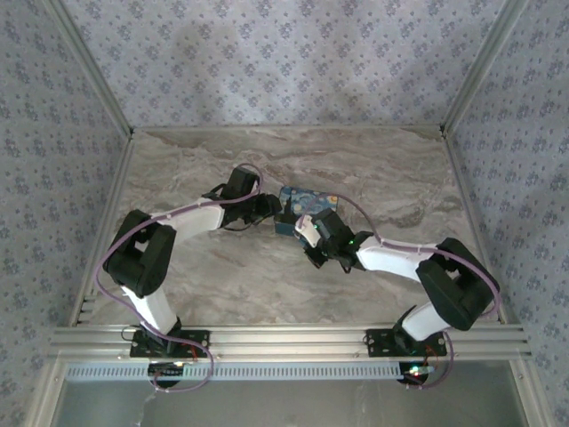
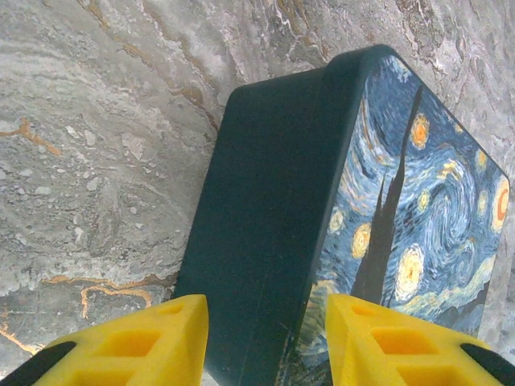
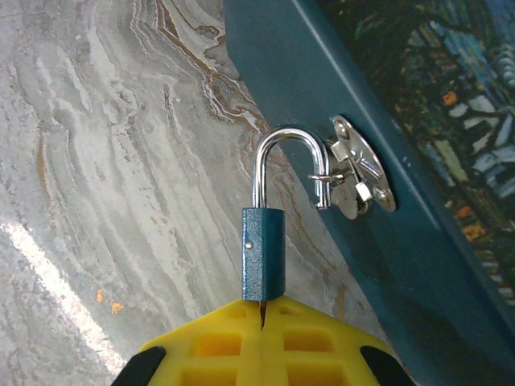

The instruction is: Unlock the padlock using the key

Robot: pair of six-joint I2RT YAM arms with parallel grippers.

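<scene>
Padlock (image 3: 264, 253) hangs by its shackle from the hasp (image 3: 362, 173) on the tin (image 3: 306, 72), its base meeting the closed right gripper (image 3: 262, 310); anything pinched there is hidden. Left gripper (image 2: 265, 322) clamps the tin's end, fingers cut off below.

Bright even light, soft close-up focus

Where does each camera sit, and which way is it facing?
Top: above and behind the arms, looking down on the table; left claw and right claw meet at the tin.
Left wrist: on the left arm, looking along its yellow fingers flanking the tin.
Right wrist: on the right arm, looking past its shut claw at the padlock on the hasp.
Shared: the tin.
</scene>
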